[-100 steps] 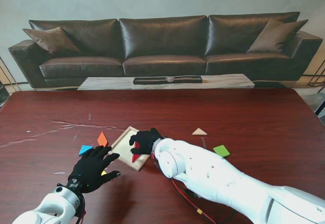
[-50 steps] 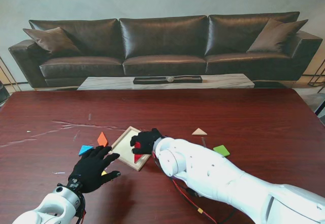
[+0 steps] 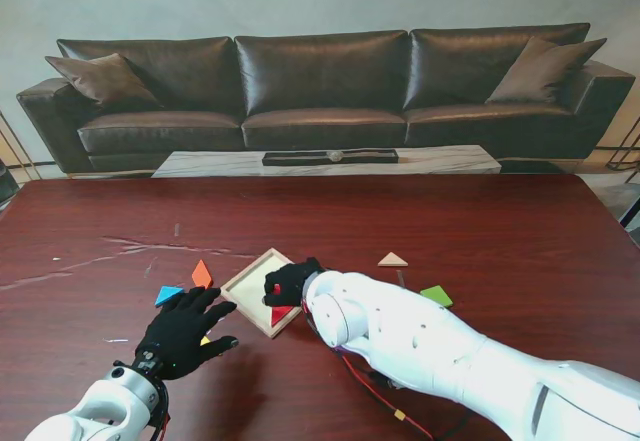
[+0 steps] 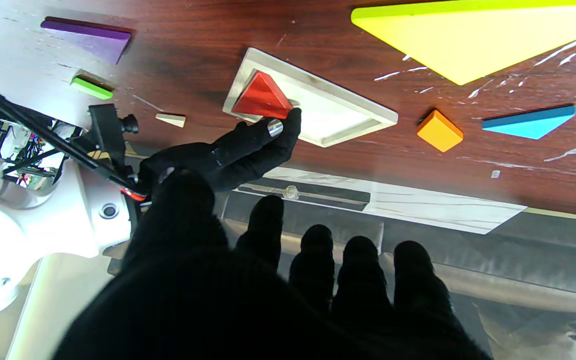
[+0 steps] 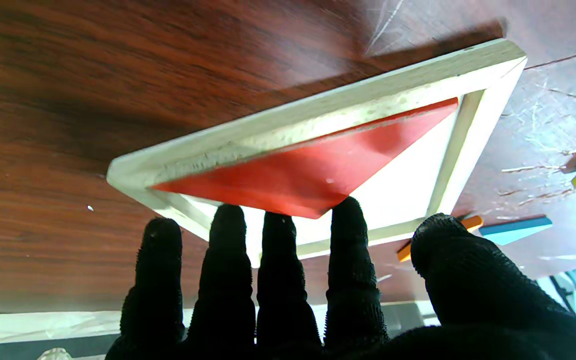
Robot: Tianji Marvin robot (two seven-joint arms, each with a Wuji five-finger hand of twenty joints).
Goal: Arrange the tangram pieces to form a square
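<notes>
The pale wooden tray (image 3: 247, 288) lies on the table, cornerwise to me. A red triangle (image 3: 281, 314) lies inside it against the rim nearest my right arm, also seen as red triangle (image 5: 313, 167) in tray (image 5: 318, 117). My right hand (image 3: 290, 281) is partly closed, fingers curled, with its fingertips (image 5: 346, 210) touching the triangle's corner. My left hand (image 3: 185, 329) hovers open to the tray's left, over a yellow triangle (image 4: 473, 40). An orange piece (image 3: 202, 274) and a blue triangle (image 3: 167, 293) lie by it.
A tan triangle (image 3: 392, 259) and a green piece (image 3: 436, 296) lie right of the tray. The left wrist view also shows a purple triangle (image 4: 88, 37) past my right arm. A red cable (image 3: 365, 386) trails under that arm. A sofa stands beyond the table's far edge.
The right hand's fingers drew toward me, sliding the red triangle to the tray's near right rim. The tray turned and shifted slightly right. The left hand stayed still.
</notes>
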